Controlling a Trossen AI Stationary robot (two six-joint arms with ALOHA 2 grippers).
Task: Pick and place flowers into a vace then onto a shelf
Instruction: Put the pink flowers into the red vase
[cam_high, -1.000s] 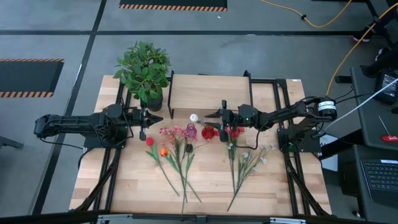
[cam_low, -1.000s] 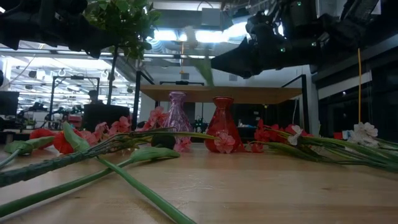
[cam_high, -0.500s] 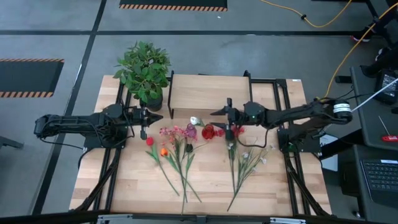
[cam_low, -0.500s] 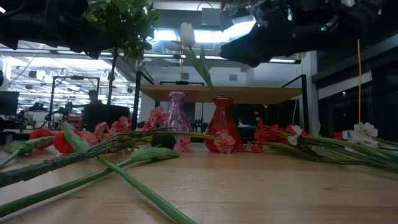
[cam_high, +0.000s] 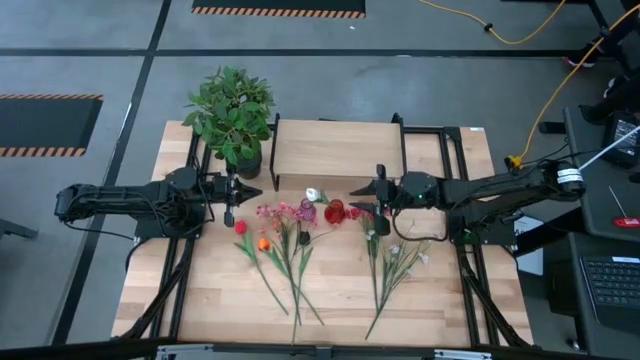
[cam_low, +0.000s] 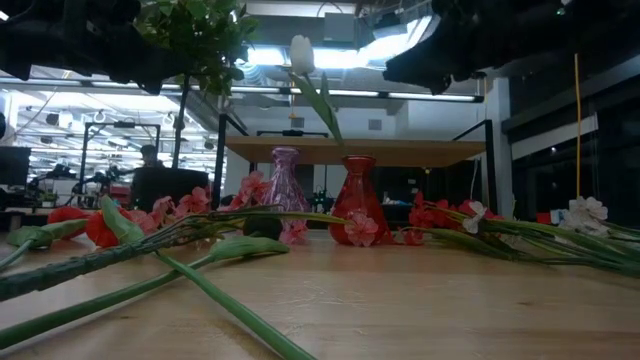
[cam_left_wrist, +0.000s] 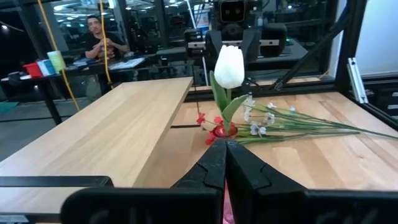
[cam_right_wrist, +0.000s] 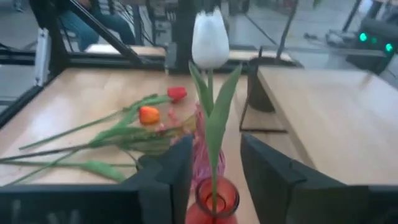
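A white tulip stands with its stem in the red vase, leaning toward the table's left. A purple vase stands just left of it. My right gripper is open, level, just right of the red vase; its fingers are above and to the right of the vase mouth, clear of it. Loose flowers and white-bloomed ones lie on the table. My left gripper is shut and waits at the left. The shelf stands behind the vases.
A bushy green plant in a black pot stands at the shelf's left end, close to my left gripper. Black frame rails run along the table's left and right sides. Bare wood lies near the table's front edge. A person sits beyond the table.
My right gripper has drawn back from the red vase toward the table's right edge and risen a little. The white tulip, earlier partly behind the gripper, stays standing in the red vase, leaning left.
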